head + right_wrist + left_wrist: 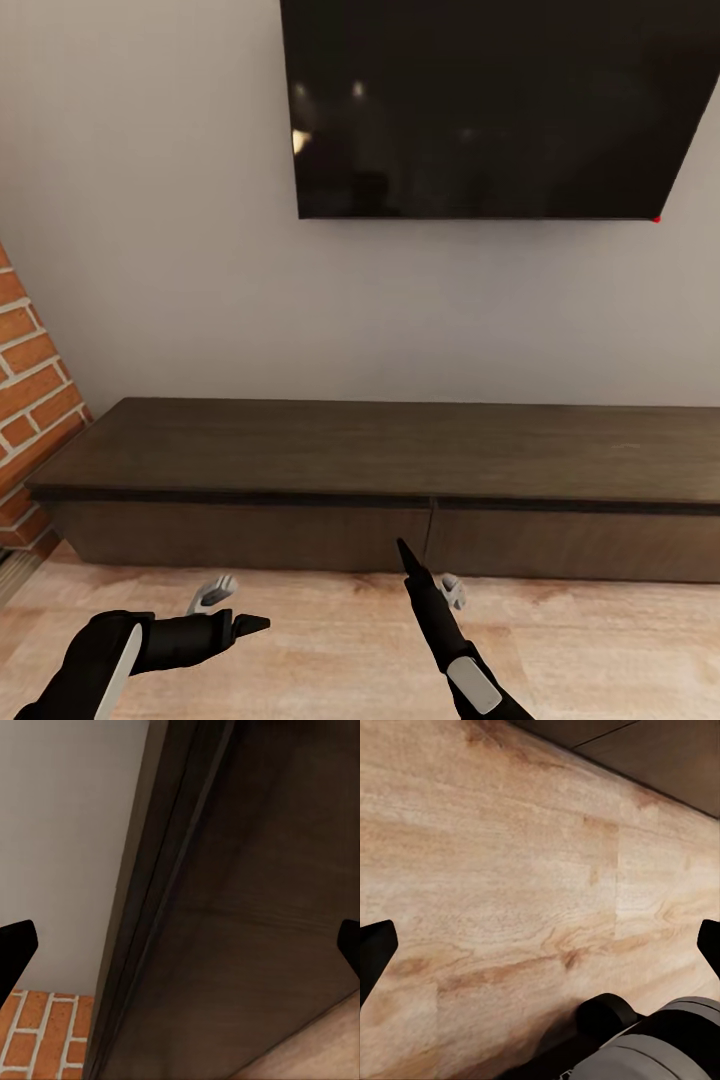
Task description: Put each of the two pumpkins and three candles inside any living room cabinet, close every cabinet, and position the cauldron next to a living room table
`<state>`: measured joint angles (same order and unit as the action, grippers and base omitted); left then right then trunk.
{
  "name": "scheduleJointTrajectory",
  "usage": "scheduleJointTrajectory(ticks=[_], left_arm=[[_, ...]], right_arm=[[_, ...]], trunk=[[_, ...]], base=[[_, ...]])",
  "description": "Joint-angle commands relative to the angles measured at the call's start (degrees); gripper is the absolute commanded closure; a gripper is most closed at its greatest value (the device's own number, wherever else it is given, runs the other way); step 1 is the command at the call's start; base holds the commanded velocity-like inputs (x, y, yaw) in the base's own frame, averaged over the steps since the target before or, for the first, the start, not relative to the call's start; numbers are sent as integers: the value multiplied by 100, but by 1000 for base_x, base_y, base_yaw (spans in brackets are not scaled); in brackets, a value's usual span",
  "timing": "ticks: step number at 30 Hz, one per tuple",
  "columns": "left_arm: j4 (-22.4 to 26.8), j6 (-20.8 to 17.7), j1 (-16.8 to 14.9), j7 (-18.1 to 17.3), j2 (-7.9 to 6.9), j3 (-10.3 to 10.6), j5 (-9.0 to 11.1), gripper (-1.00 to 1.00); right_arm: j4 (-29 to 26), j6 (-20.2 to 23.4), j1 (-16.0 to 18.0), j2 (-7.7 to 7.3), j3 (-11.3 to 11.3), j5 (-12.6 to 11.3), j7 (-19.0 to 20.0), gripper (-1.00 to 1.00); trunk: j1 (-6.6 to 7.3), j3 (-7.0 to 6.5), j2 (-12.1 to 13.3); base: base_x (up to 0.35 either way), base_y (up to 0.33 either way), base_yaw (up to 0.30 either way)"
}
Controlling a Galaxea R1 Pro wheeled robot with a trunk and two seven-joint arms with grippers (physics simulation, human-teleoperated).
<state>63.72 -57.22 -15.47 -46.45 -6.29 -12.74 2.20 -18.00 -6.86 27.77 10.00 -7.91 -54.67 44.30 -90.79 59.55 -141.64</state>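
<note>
The long, low, dark brown wooden cabinet (400, 470) was faced (drawers closed), both empty grippers, left (235, 605) and right (425, 570), spread apart, a drawer-front reach judged next.

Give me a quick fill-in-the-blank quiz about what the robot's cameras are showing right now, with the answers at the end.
1. The drawers of the long dark cabinet are all ____.
2. Mounted on the wall above the cabinet is a black ____.
3. At the cabinet's left end stands a wall of red ____.
4. The right gripper points toward the cabinet, while the left gripper hangs above the ____ floor.

Missing words: closed; television; brick; wooden
</note>
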Motion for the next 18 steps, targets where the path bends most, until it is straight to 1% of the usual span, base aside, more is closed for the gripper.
scheduleJointTrajectory(ticks=[1, 4, 8, 15, 18], left_arm=[[0, 0, 0, 2, 0, 0, 0, -100], [0, 1, 0, 2, -3, 0, -1, -100], [0, 1, 0, 3, -4, 0, 1, -100], [0, 0, 0, 4, -1, 0, 0, -100], [0, 0, 0, 0, -3, 0, 2, -100]], right_arm=[[1, 2, 0, 0, 0, 0, 0, -100], [2, 11, 0, 0, 0, -2, 0, -100], [9, 23, 0, 0, 0, -2, -4, -100], [41, 285, 0, 0, -23, -8, 7, -100], [42, 309, 0, 0, -25, -13, 8, -100]], trunk=[[0, 0, 0], [0, 0, 0], [-88, 72, -160], [-106, 227, -170], [-106, 227, -170]], base=[[27, 0, 0], [12, 0, 0], [3, 0, 0], [0, 0, 0], [0, 0, 0]])
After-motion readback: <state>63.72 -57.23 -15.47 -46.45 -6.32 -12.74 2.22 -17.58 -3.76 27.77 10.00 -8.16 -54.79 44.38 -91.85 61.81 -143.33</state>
